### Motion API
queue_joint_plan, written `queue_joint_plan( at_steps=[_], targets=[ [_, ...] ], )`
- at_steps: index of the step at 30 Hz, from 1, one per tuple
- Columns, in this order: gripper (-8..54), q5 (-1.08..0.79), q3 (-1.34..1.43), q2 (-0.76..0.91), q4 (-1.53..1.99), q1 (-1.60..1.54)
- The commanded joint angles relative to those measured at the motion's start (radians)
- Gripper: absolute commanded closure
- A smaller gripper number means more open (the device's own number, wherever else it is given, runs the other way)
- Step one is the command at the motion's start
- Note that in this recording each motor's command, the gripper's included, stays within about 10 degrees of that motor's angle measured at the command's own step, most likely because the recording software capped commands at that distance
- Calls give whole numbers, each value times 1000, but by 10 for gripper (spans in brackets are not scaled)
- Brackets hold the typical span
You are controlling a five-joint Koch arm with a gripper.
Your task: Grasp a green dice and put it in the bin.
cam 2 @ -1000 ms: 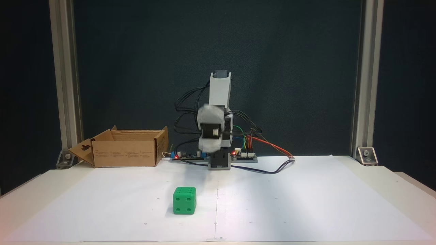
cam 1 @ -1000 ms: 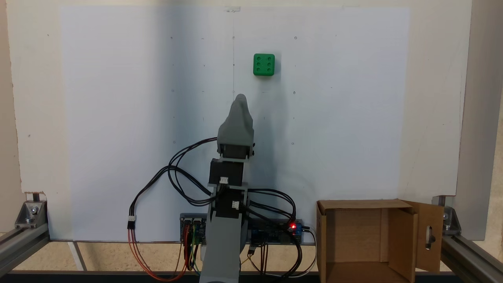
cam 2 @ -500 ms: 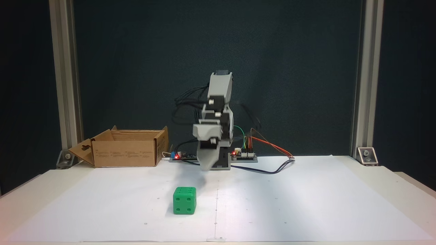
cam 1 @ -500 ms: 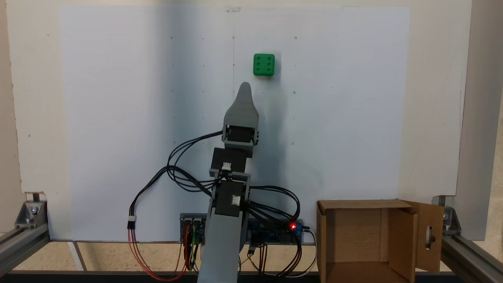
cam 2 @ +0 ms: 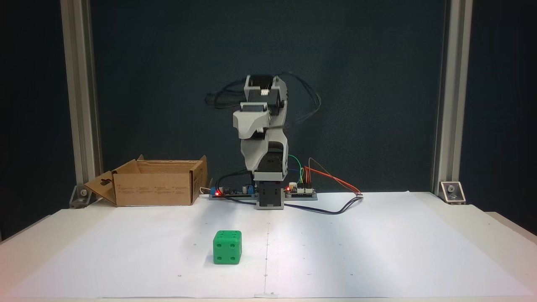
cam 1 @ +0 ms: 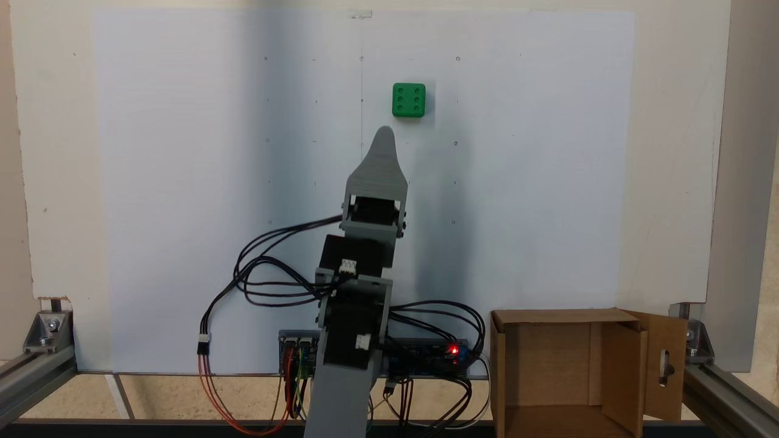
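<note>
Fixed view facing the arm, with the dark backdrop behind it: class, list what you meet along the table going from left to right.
The bin → the green dice → the arm's base → the metal corner bracket.

Top-down above the arm's base; low front view opposite (shared white sheet (cam 1: 182,182)).

My arm (cam 1: 359,286) is grey printed plastic with black servo blocks, white connectors, looping black cables (cam 1: 268,274), and a tapered grey gripper (cam 1: 384,135) shell.
</note>
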Motion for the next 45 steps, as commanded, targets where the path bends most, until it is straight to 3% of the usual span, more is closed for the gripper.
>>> queue_joint_plan(
  at_steps=[1,19,30,45],
  targets=[
    [25,-8,-117,-72,155,2],
    [22,-57,-710,-667,546,61],
    [19,-141,-913,-813,666,55],
    [19,-209,-922,-896,591,74]
  ],
)
